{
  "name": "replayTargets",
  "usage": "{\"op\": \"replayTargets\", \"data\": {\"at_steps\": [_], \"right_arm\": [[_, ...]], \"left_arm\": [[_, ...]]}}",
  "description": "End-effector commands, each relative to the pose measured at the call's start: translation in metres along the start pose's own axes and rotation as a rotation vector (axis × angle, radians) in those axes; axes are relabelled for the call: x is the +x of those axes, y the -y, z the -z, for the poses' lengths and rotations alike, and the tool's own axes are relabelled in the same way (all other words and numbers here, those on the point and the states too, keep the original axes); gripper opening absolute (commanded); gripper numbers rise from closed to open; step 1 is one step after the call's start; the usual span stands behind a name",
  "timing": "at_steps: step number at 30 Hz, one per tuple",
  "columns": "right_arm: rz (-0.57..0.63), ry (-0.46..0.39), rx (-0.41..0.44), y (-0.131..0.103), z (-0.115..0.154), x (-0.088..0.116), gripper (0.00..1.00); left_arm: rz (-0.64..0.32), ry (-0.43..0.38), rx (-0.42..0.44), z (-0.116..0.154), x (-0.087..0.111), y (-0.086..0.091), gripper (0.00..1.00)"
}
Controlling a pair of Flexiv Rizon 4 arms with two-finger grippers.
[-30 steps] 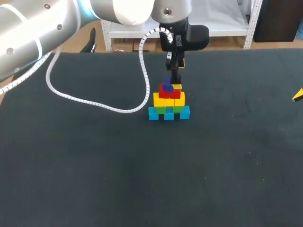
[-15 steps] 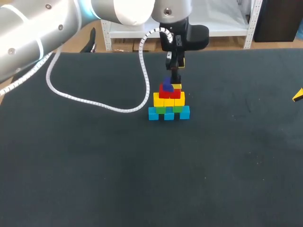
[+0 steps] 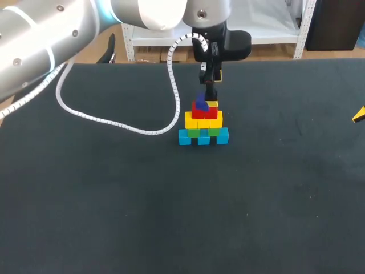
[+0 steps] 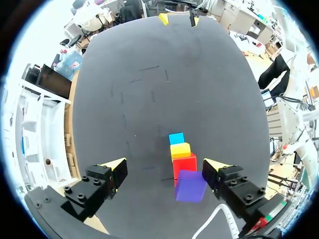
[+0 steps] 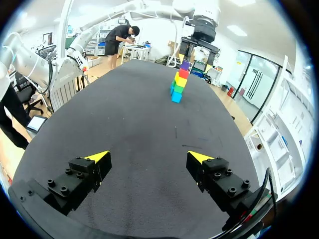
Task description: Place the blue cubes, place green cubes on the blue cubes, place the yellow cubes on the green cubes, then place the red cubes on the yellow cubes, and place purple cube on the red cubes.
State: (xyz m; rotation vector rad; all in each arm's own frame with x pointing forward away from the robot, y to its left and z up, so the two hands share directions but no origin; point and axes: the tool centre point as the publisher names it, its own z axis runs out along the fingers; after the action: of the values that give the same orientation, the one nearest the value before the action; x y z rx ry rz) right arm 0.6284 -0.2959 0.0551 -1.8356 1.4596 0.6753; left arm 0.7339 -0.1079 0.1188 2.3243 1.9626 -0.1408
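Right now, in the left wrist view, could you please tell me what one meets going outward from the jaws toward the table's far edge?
purple cube → red cube → yellow cube → blue cube → bare table. The green cubes are hidden in this view.

Head overhead, left wrist close above stack (image 4: 184, 167), right wrist distant
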Motion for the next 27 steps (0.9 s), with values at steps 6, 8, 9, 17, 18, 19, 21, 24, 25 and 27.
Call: {"op": "replayTargets", "data": {"at_steps": [6, 8, 9, 17, 18, 19, 21, 24, 25, 27], "right_arm": [[0.001, 0.002, 0.0, 0.001, -0.001, 0.001, 1.0], [0.001, 0.002, 0.0, 0.001, -0.001, 0.001, 1.0], [0.001, 0.002, 0.0, 0.001, -0.001, 0.001, 1.0], [0.001, 0.002, 0.0, 0.001, -0.001, 0.001, 1.0], [0.001, 0.002, 0.0, 0.001, -0.001, 0.001, 1.0], [0.001, 0.002, 0.0, 0.001, -0.001, 0.001, 1.0], [0.001, 0.002, 0.0, 0.001, -0.001, 0.001, 1.0], [0.001, 0.002, 0.0, 0.001, -0.001, 0.001, 1.0], [0.001, 0.002, 0.0, 0.001, -0.001, 0.001, 1.0], [0.001, 0.002, 0.0, 0.001, -0.001, 0.001, 1.0]], "left_arm": [[-0.04, 0.042, 0.017, 0.012, -0.003, 0.009, 1.0], [-0.055, 0.064, 0.018, 0.019, -0.004, 0.014, 1.0], [-0.065, 0.079, 0.014, 0.024, -0.005, 0.018, 1.0], [-0.19, 0.24, -0.003, 0.066, 0.014, 0.046, 1.0], [-0.196, 0.277, -0.011, 0.072, 0.02, 0.049, 1.0], [-0.213, 0.317, -0.019, 0.078, 0.027, 0.052, 1.0], [-0.231, 0.389, -0.029, 0.088, 0.043, 0.06, 1.0], [-0.23, 0.426, -0.075, 0.101, 0.071, 0.071, 1.0], [-0.214, 0.442, -0.077, 0.104, 0.08, 0.074, 1.0], [-0.181, 0.403, -0.114, 0.108, 0.101, 0.079, 1.0]]}}
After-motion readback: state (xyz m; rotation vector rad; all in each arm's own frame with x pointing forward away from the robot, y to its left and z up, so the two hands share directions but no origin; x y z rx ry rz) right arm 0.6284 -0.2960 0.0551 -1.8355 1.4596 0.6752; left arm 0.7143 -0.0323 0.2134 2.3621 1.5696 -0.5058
